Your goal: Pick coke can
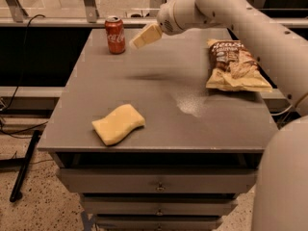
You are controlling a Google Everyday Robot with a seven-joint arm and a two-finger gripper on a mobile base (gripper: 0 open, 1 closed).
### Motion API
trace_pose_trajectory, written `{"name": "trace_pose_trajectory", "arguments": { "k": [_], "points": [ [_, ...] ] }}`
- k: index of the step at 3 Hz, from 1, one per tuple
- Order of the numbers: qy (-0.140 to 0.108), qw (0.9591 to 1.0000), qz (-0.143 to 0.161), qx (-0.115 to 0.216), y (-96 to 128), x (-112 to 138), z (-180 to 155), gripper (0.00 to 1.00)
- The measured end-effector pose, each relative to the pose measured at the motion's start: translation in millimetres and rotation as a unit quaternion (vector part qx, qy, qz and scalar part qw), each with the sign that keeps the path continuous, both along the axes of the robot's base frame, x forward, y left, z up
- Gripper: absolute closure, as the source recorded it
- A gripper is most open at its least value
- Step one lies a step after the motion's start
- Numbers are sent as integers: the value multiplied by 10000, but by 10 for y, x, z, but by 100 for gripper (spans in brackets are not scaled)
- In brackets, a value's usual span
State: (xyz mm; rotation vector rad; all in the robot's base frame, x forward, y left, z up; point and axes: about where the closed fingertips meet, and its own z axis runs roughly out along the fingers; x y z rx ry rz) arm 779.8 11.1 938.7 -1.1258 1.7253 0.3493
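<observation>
The coke can (pixel 115 34) is red with white lettering and a silver top. It stands upright at the far left corner of the grey table (pixel 163 90). My gripper (pixel 140 39) hangs in the air just right of the can, a short gap away, at about the can's height. Its cream-coloured fingers (pixel 147 35) point left toward the can. It holds nothing. The white arm reaches in from the upper right.
A chip bag (pixel 236 66) lies at the table's right side. A yellow sponge (pixel 118 124) lies near the front left. Drawers (pixel 159 182) sit under the tabletop. A black cable runs along the floor at the left.
</observation>
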Motion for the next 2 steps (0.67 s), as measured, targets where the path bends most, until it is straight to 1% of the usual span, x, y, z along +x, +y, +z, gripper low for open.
{"name": "trace_pose_trajectory", "arguments": {
  "k": [1,2],
  "points": [
    [142,9996,-112,224,311,286,-148,0],
    [342,9986,-64,389,597,450,-320,0]
  ]
}}
